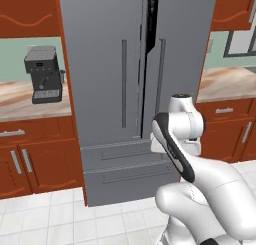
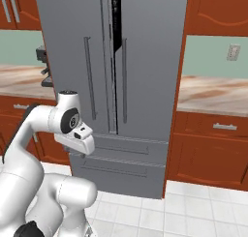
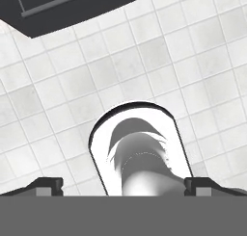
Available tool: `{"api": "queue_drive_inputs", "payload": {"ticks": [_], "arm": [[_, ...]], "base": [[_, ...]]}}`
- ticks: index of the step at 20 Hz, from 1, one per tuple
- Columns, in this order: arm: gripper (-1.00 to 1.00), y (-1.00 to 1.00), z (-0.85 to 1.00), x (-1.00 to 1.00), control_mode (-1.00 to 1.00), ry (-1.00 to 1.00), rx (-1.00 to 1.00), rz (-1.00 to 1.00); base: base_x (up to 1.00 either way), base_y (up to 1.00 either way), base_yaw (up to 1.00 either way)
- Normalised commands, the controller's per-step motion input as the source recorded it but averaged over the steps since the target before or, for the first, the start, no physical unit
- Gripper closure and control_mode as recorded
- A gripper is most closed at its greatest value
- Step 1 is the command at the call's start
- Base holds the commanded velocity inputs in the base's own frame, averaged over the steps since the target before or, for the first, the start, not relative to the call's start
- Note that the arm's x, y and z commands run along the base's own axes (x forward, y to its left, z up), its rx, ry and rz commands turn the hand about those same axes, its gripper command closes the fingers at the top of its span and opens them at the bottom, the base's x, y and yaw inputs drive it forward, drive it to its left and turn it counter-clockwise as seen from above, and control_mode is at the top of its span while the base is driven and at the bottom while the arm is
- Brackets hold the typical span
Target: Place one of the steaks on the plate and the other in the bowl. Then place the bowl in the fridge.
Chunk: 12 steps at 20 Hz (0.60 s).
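The base stands squarely in front of the fridge (image 1: 135, 89), whose two upper doors are shut — a thin dark control panel runs down beside the right one's vertical bar handle (image 1: 161, 84), with the seam below it. The two lower drawers are shut. The arm is folded up close to its own body in front of the fridge, with the hand turned down toward the tiled floor (image 3: 58, 85) just before the fridge's foot.

In the hand view the two dark fingers (image 3: 46, 186) show at the bottom corners, set wide apart with nothing between them; no bowl, plate or steak is held, and none can be seen on the desk (image 1: 30, 96) to the left of the fridge, where a dark coffee machine (image 1: 44, 74) stands, nor on the desk stretch to the fridge's right.

Judged from this, the step in hand looks like the fridge part of the task — either opening the door to receive the bowl or dealing with the door once the bowl is inside; the shut doors make it impossible to tell whether the bowl is in there. The next move would call for unfolding the arm upward and bringing the fingers to the right door's handle or edge, to swing it open.
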Motion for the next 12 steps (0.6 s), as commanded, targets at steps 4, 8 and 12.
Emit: {"api": "queue_drive_inputs", "payload": {"ticks": [4, 8, 12], "arm": [[-1.00, 0.00, 0.00, 0.09, -1.00, 0.00, 0.00, 0.00], [-1.00, -0.34, 0.23, 0.76, -1.00, -0.11, -0.01, 0.09], [-1.00, -0.60, 0.57, 0.91, -1.00, -0.39, -0.01, 0.17]], "base": [[0.04, 0.00, 0.00], [0.00, 0.00, 0.00], [0.00, 0.00, 0.00]]}}
